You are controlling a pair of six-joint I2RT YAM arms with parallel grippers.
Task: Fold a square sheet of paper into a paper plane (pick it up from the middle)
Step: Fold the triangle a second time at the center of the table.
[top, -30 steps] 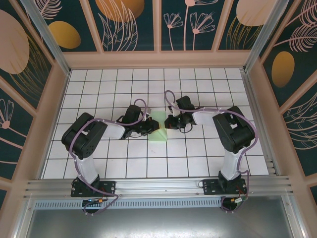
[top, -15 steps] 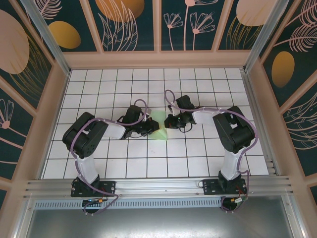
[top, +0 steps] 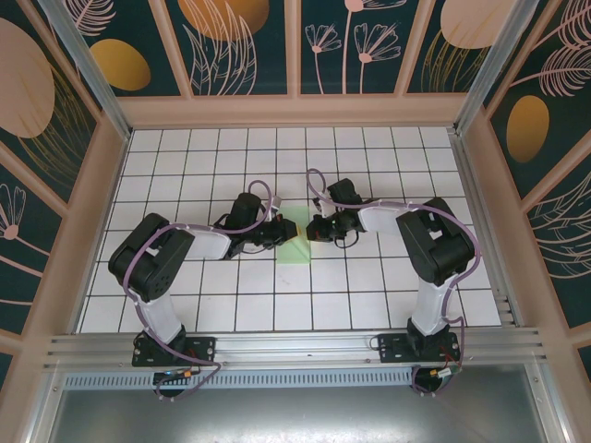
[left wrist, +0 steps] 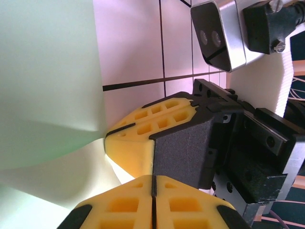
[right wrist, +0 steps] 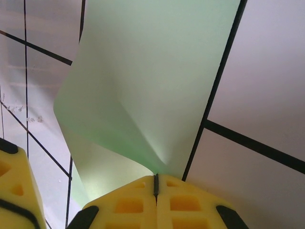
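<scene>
Sheet [top: 295, 247] sits mid-table [top: 369, 295], partly curled upward. Right gripper [right wrist: 155, 179] pinches 1 raised fold of it. Left gripper [left wrist: 153, 179] is slightly open beside it; its grip on the sheet cannot be confirmed.

Robot lab test cell: white grid tabletop [top: 185, 305], aluminium extrusion rail [top: 295, 346] at near edge, boxed in by wood-framed wall panels [top: 245, 46] printed with leaves and flowers.
</scene>
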